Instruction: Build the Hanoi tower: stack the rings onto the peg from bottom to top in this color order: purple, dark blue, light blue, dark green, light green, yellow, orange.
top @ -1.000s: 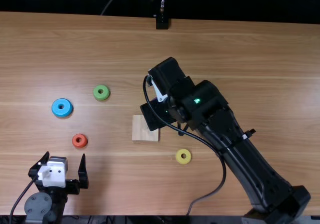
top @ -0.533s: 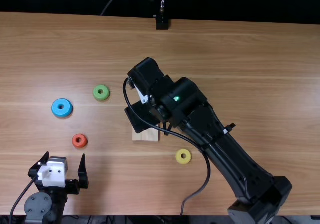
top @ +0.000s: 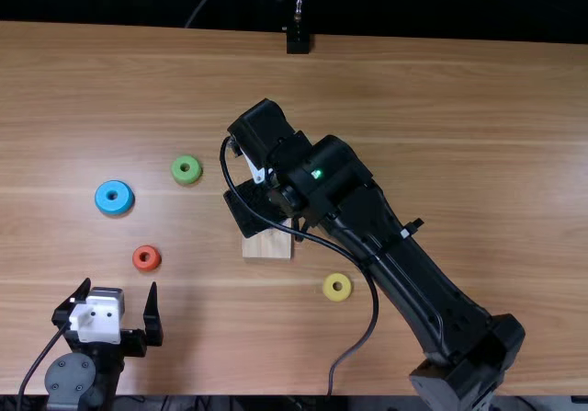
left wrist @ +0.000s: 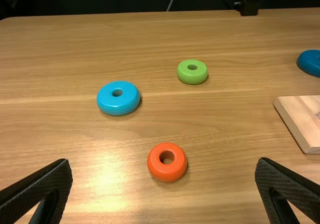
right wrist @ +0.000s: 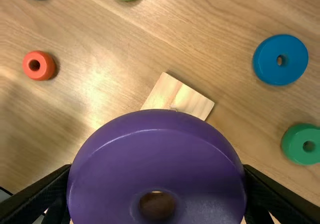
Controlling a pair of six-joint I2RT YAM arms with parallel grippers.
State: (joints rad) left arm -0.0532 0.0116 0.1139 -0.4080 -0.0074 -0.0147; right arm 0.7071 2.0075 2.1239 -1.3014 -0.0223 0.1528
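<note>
My left gripper (top: 108,324) rests open at the lower left; in the left wrist view my left gripper (left wrist: 165,191) has nothing between its fingers. The right arm's gripper (top: 260,197) hangs over the wooden base (top: 268,245), mostly hidden by its own arm. In the right wrist view my right gripper (right wrist: 156,194) is shut on the purple ring (right wrist: 155,159), which covers part of the base (right wrist: 175,96); the peg is hidden. Loose rings are light blue (top: 114,197), light green (top: 186,169), orange (top: 146,258), yellow (top: 337,287), dark blue (right wrist: 280,59) and dark green (right wrist: 302,144).
The right arm stretches diagonally over the table (top: 441,108), its cable looping beside the yellow ring. A black stand (top: 298,39) is at the far edge.
The right arm has moved left, bringing its gripper over the wooden base, with only a small shift in the last half second. The left arm and loose rings have stayed put.
</note>
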